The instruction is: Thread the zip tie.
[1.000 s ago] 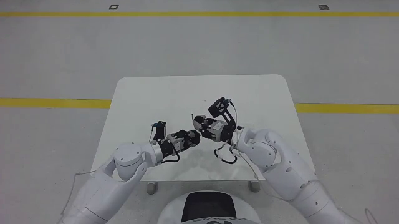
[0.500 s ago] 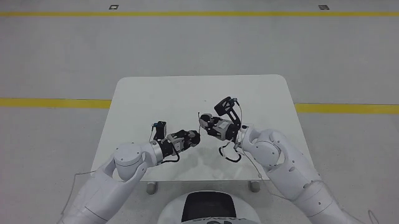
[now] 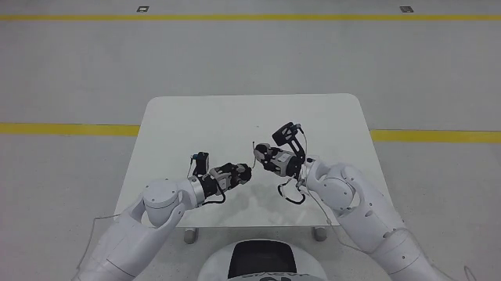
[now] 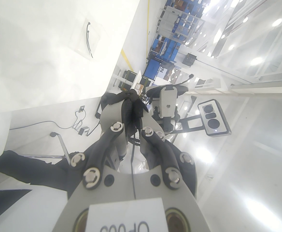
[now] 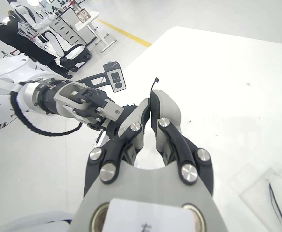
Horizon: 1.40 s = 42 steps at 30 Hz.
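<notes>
The right end effector has its fingers pressed narrow on a black zip tie. A short length of the strap stands out past the fingertips, ending in the small square head. More of the strap runs from the pads towards the left end effector. The left end effector sits just beside the right one, tip towards tip. From above the two tips are near each other but apart, both over the near half of the white worktop. The left one's fingers are closed together as well, and I cannot tell whether anything is caught between its dark pads. In the right wrist view, the left tip is partly hidden by the right end effector's own finger. A flat clear bag lies on the worktop behind the right end effector, on the far side from the left one. Inside it is a thin dark tie.
</notes>
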### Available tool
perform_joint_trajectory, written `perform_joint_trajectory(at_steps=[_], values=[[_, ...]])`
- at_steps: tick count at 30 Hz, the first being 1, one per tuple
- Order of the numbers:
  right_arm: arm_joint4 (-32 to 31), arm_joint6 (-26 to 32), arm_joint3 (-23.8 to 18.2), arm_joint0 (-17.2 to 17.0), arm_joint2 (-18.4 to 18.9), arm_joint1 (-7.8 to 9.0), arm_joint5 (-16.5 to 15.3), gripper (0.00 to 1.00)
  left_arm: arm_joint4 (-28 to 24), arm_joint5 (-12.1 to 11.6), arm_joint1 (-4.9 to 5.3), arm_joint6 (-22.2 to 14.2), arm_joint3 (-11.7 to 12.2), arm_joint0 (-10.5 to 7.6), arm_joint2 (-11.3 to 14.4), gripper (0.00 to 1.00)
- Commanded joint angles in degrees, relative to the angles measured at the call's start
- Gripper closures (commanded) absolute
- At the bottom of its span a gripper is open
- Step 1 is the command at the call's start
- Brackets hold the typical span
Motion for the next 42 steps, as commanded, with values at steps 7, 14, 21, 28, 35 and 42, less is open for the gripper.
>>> perform_joint_trajectory(at_steps=[7,14,21,28,35,42], values=[[-0.66,0.36,0.17,0.13,-0.23,0.01,0.84,1.0,0.0,0.0,0.0,0.0,0.0,0.0,0.0,1.0],[-0.34,0.02,0.64,0.61,-0.98,-0.15,0.56,1.0,0.0,0.0,0.0,0.0,0.0,0.0,0.0,1.0],[-1.49,-0.81,1.04,1.13,-1.51,-0.31,1.64,1.0,0.0,0.0,0.0,0.0,0.0,0.0,0.0,1.0],[-2.56,-1.72,0.82,1.06,-1.62,-0.39,2.76,1.0,0.0,0.0,0.0,0.0,0.0,0.0,0.0,1.0],[-3.57,-1.62,0.71,1.33,-2.17,-0.56,4.37,1.0,0.0,0.0,0.0,0.0,0.0,0.0,0.0,1.0],[-5.36,-0.92,0.32,1.65,-2.7,-0.71,6.47,1.0,0.0,0.0,0.0,0.0,0.0,0.0,0.0,1.0]])
